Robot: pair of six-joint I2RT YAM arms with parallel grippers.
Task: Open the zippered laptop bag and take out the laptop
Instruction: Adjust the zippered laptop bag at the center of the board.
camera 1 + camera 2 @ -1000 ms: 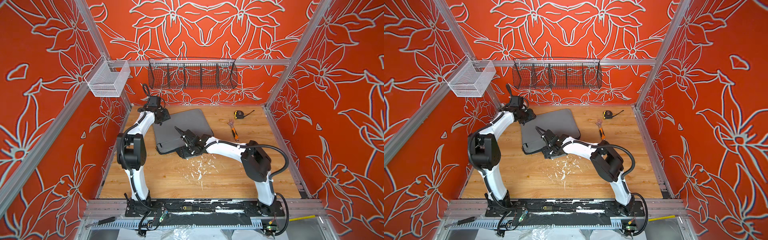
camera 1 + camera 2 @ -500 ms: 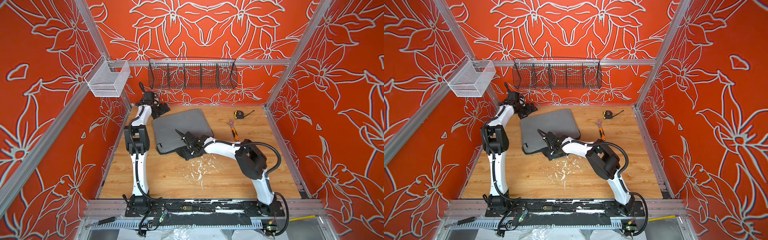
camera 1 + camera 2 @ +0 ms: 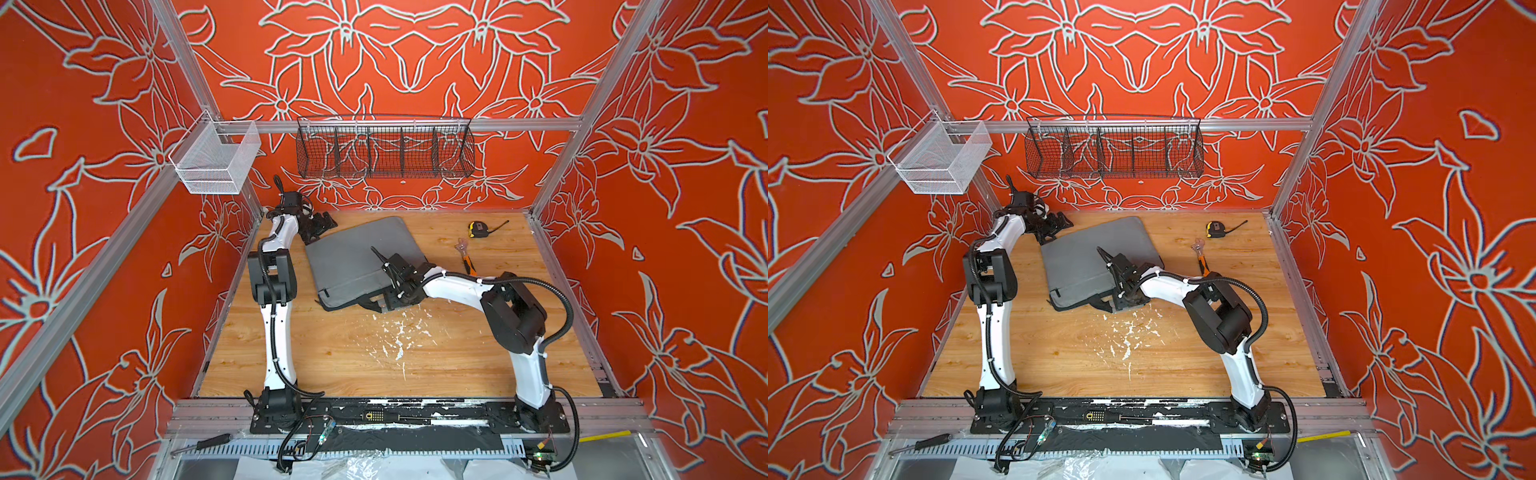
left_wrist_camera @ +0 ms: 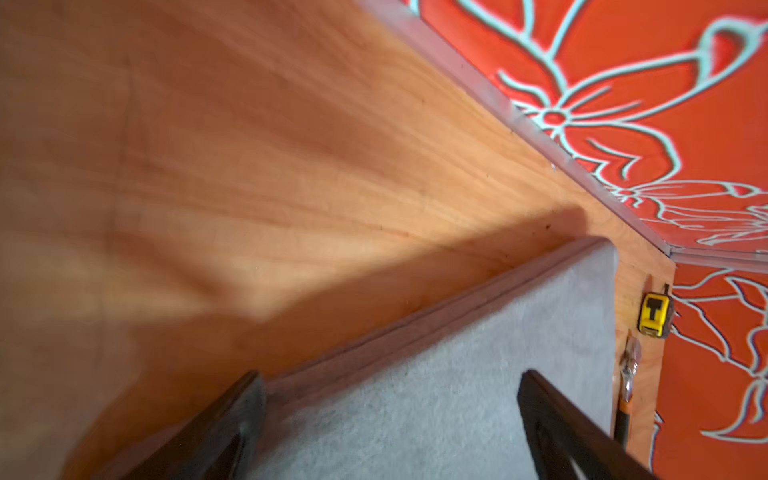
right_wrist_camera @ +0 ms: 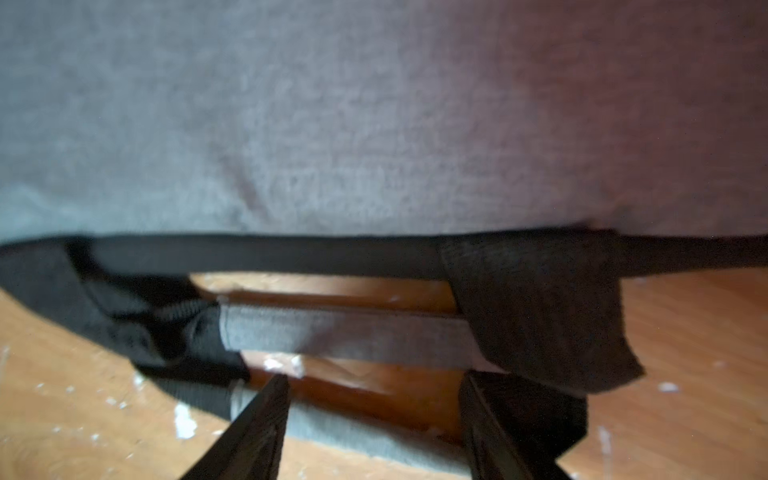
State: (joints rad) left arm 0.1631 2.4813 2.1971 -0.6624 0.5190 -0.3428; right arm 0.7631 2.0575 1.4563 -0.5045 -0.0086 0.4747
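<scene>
— Jaws on the left gripper (image 4: 390, 376)?
— Spread wide, holding nothing, above the far left corner of the zippered laptop bag (image 3: 353, 257).
— And the right gripper (image 5: 374, 378)?
— Parted too, gripping nothing, over the strap handles (image 5: 345, 336) at the bag's near edge. The bag lies flat on the wooden table (image 3: 332, 353).

Lab test cell (aluminium frame (image 3: 519, 124))

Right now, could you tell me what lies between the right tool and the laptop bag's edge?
Its grey-wrapped strap handle, as the right wrist view shows.
</scene>
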